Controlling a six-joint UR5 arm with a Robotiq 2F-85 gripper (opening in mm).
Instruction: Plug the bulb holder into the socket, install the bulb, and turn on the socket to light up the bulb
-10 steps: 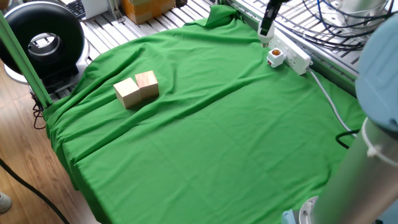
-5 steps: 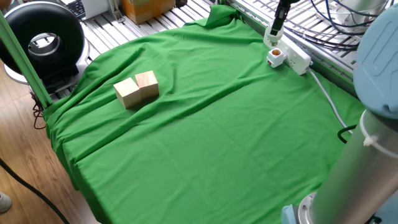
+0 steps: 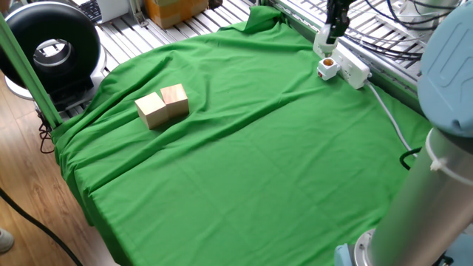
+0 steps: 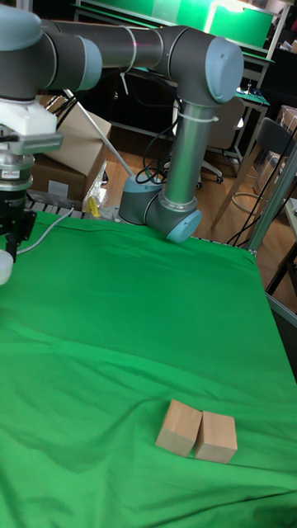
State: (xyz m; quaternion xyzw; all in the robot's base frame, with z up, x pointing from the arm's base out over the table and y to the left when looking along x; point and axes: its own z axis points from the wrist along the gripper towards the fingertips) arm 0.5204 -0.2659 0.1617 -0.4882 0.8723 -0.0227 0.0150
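The socket (image 3: 353, 66) is a long white power strip at the cloth's far right edge, and its white cable (image 3: 389, 114) trails toward me. The bulb holder (image 3: 327, 69) sits plugged into the socket's near side with its orange opening facing up. My gripper (image 3: 336, 32) hangs above the strip's far end, behind the holder and clear of it. Its dark fingers look close together, but the gap is too small to read. A white shape (image 3: 323, 41) just below and left of them may be the bulb or the strip's end. In the tall fixed view my gripper (image 4: 11, 243) is at the left edge above a rounded white thing (image 4: 3, 268).
Two wooden blocks (image 3: 162, 106) sit side by side on the green cloth (image 3: 244, 162) at the left, also seen as blocks (image 4: 196, 431). A black round device (image 3: 50, 48) stands off the table's left corner. Cables and aluminium rails (image 3: 384, 37) run behind the socket. The arm's base (image 3: 436, 185) fills the right.
My gripper has moved right, from just above the bulb holder's far side to over the strip. The holder, socket and blocks have not moved.
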